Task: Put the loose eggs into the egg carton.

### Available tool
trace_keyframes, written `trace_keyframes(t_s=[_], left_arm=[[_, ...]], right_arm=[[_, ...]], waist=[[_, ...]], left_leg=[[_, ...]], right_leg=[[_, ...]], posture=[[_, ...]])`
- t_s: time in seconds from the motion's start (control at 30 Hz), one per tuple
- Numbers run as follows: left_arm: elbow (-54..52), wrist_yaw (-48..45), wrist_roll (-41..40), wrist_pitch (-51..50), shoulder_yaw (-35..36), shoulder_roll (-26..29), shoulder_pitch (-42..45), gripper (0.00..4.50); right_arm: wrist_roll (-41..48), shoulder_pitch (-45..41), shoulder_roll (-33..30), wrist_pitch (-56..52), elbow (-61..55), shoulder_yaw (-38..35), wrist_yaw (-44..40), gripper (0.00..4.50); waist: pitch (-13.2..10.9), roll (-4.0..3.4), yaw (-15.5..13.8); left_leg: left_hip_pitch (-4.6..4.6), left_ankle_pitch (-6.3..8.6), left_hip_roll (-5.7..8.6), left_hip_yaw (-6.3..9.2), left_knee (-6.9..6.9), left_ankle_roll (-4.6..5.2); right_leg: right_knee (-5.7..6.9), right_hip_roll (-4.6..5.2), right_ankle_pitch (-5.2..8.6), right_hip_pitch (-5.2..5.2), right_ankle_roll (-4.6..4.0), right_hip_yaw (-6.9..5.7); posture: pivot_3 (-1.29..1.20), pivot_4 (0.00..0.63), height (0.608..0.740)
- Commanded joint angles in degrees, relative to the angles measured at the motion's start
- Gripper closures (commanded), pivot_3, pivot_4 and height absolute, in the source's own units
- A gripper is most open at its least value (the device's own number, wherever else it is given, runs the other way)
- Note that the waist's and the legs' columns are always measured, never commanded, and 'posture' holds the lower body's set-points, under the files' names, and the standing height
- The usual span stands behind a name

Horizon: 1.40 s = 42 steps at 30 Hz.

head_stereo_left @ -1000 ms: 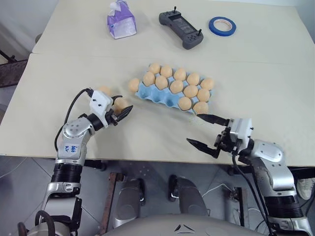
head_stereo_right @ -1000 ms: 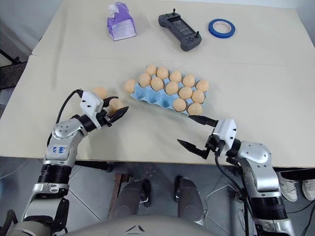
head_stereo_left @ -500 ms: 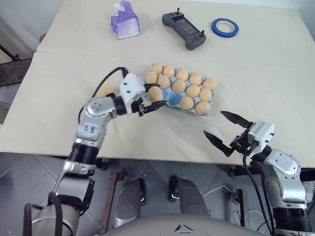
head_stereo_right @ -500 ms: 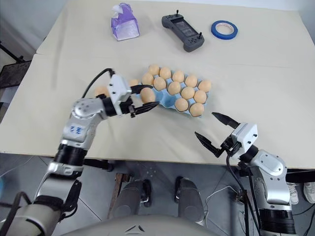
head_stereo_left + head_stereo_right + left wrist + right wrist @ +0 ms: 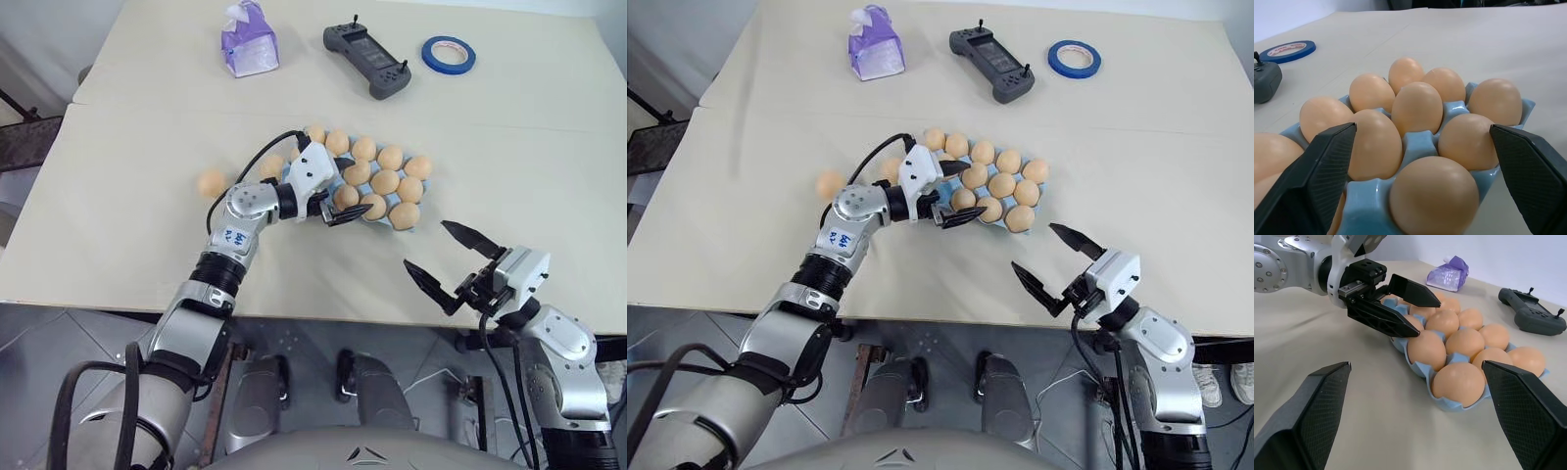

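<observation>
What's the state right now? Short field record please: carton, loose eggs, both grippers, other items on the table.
carton: egg carton, light blue, nearly full of eggs
loose eggs: two loose eggs on the table to the robot's left of the carton
left gripper: left gripper open, at the carton's near-left end, holding nothing
right gripper: right gripper open, empty, near the table's front edge
other items: purple tissue pack, black controller, blue tape roll at the far side

left hand (image 5: 1420,186) fingers spread wide, flanking egg-filled blue egg carton (image 5: 1415,144).
</observation>
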<state>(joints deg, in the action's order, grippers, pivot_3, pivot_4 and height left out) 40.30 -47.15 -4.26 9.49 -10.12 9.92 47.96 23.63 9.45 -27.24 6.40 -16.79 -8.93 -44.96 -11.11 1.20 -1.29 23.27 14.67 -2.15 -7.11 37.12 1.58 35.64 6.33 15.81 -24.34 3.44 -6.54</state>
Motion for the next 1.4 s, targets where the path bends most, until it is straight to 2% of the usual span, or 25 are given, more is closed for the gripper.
trace_keyframes(t_s=[0.03,0.2,0.3,0.4,0.57,0.77,0.83,0.93,1.2,1.4], left_arm=[[-11.2,-3.6,-2.6,-1.3,2.3,5.0,-4.9,0.03],[-26.4,-6.5,-7.2,-7.2,7.0,14.2,-16.5,0.03],[-31.3,-6.6,-9.2,-8.2,11.5,19.3,-24.3,0.03],[-34.2,-4.7,-10.9,-8.2,16.2,21.9,-30.6,0.03],[-36.0,2.2,-12.9,-7.4,24.8,21.6,-38.0,0.03],[-37.5,8.5,-12.2,-6.3,28.7,20.3,-43.2,0.03],[-37.8,9.8,-12.3,-7.0,28.3,19.8,-42.8,0.03],[-35.0,12.3,-12.0,-8.1,27.3,19.0,-37.3,0.03],[-17.5,15.2,-5.3,-7.4,20.9,18.0,-20.9,0.03],[-7.6,16.0,-2.8,-7.1,18.0,16.9,-15.1,0.03]], right_arm=[[1.2,-0.9,0.4,0.0,-2.7,0.9,-0.3,0.0],[2.2,-3.8,0.4,1.6,-0.2,3.3,-4.6,0.0],[1.8,-6.6,0.6,2.0,2.6,6.0,-7.9,0.0],[1.6,-9.9,1.1,2.7,5.9,7.8,-10.2,0.0],[1.4,-13.9,1.5,4.1,10.1,9.0,-13.0,0.0],[1.3,-15.5,1.2,5.3,12.5,9.1,-15.0,0.0],[1.0,-15.8,1.1,5.6,13.2,9.1,-15.8,0.0],[0.8,-16.7,1.1,5.9,14.2,9.0,-16.2,0.0],[0.2,-17.3,1.5,6.6,15.2,9.0,-16.2,0.0],[-0.1,-16.4,1.9,6.9,14.2,8.8,-14.9,0.0]], waist=[[0.0,0.0,0.4],[0.0,-0.01,1.3],[0.0,-0.01,1.5],[0.0,-0.02,1.3],[0.0,-0.02,1.2],[0.0,-0.02,1.3],[0.0,-0.02,1.3],[0.0,-0.01,1.0],[0.0,-0.01,0.2],[0.0,0.0,0.5]], left_leg=[[0.0,0.0,-0.01,-0.01,-0.01,0.0],[-0.03,0.0,-0.16,0.06,-0.05,-0.1],[-0.07,0.0,-0.16,0.06,-0.02,-0.11],[-0.08,0.02,-0.19,0.06,-0.02,-0.14],[-0.05,0.17,-0.14,0.14,-0.01,-0.4],[-0.03,0.24,-0.13,0.14,-0.1,-0.44],[-0.03,0.26,-0.13,0.13,-0.1,-0.43],[-0.03,0.25,-0.14,0.14,-0.05,-0.45],[-0.04,0.19,-0.1,0.0,-0.04,-0.42],[-0.01,0.15,-0.15,-0.26,-0.06,-0.11]], right_leg=[[0.0,0.0,0.0,0.0,0.0,0.02],[0.12,-0.05,0.09,-0.03,-0.17,0.33],[0.14,-0.05,0.1,-0.01,-0.18,0.35],[0.16,-0.02,0.11,-0.02,-0.2,0.35],[0.09,0.12,0.09,0.0,-0.21,0.33],[0.01,0.13,0.09,0.0,-0.21,0.3],[0.0,0.13,0.09,0.0,-0.21,0.31],[0.04,0.12,0.09,0.0,-0.21,0.27],[0.01,0.11,-0.04,0.03,-0.14,0.28],[0.0,-0.02,-0.04,-0.11,-0.11,-0.01]], posture=[[0.0,0.15,0.74],[0.0,0.15,0.74],[0.0,0.15,0.74],[0.0,0.15,0.74],[0.0,0.15,0.74],[0.0,0.15,0.74],[0.0,0.15,0.74],[0.0,0.15,0.74],[0.0,0.15,0.74],[0.0,0.15,0.74]])
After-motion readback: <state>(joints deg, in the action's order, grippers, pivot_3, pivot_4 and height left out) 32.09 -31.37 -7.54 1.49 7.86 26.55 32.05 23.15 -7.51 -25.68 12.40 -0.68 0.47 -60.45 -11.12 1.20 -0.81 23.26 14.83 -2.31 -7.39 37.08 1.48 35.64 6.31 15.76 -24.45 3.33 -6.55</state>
